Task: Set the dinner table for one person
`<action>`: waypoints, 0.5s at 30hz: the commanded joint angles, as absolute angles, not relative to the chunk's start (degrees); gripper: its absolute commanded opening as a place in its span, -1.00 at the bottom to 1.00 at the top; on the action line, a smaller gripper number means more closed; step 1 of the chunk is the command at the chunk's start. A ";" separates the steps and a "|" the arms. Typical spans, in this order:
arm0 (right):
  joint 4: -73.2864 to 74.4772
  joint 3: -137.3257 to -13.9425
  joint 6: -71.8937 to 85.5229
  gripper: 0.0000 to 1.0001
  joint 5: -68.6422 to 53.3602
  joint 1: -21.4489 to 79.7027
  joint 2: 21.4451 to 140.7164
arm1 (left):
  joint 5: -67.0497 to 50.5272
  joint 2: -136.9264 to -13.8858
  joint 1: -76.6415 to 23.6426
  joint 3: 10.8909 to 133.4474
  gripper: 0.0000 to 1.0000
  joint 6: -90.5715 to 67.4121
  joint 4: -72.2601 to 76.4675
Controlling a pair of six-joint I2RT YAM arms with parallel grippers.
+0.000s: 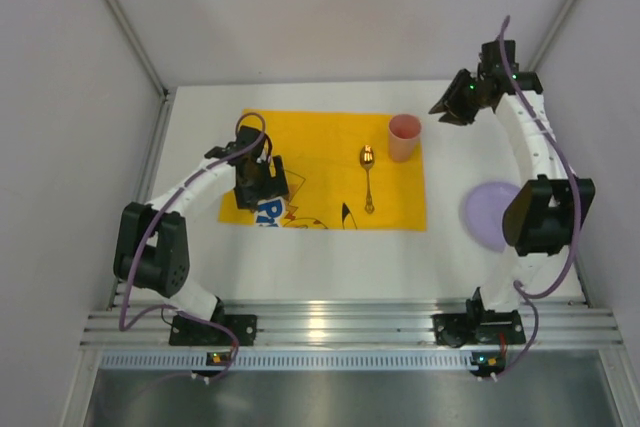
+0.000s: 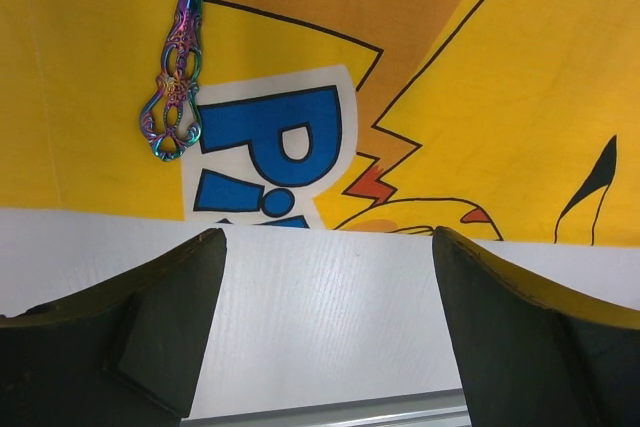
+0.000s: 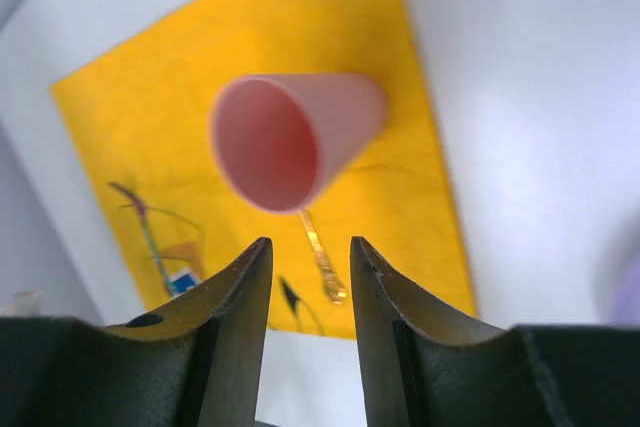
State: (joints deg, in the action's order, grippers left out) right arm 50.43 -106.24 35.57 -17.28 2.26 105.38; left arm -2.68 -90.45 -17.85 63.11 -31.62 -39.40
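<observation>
The white dinner table [image 1: 330,252] carries a yellow cartoon-print cloth [image 1: 330,162]. On the cloth stand a pink cup [image 1: 404,136] and, left of it, a gold spoon [image 1: 368,179]. My left gripper [image 1: 262,185] hovers over the cloth's near-left part, open and holding nothing [image 2: 328,237]. An iridescent utensil handle [image 2: 175,97] lies on the cloth just ahead of it. My right gripper [image 1: 450,105] hangs in the air right of the cup, its jaws partly open with nothing between them [image 3: 310,245]. The cup [image 3: 295,137] and spoon [image 3: 325,262] lie beyond it.
A lilac plate [image 1: 488,215] sits on the table right of the cloth, partly hidden by the right arm. The ribbed aluminium rail [image 1: 350,322] runs along the near edge. Grey walls close in the table on the left, back and right.
</observation>
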 commanded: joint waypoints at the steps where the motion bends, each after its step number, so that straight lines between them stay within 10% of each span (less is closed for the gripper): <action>1: 51.32 -97.23 31.03 -0.24 -5.65 -1.93 97.84 | -1.14 -87.98 -18.37 65.13 0.78 -32.25 -40.25; 15: 52.12 -76.99 26.02 -0.13 4.74 -6.86 100.27 | -1.41 -85.26 -20.57 63.02 0.77 -32.70 -40.51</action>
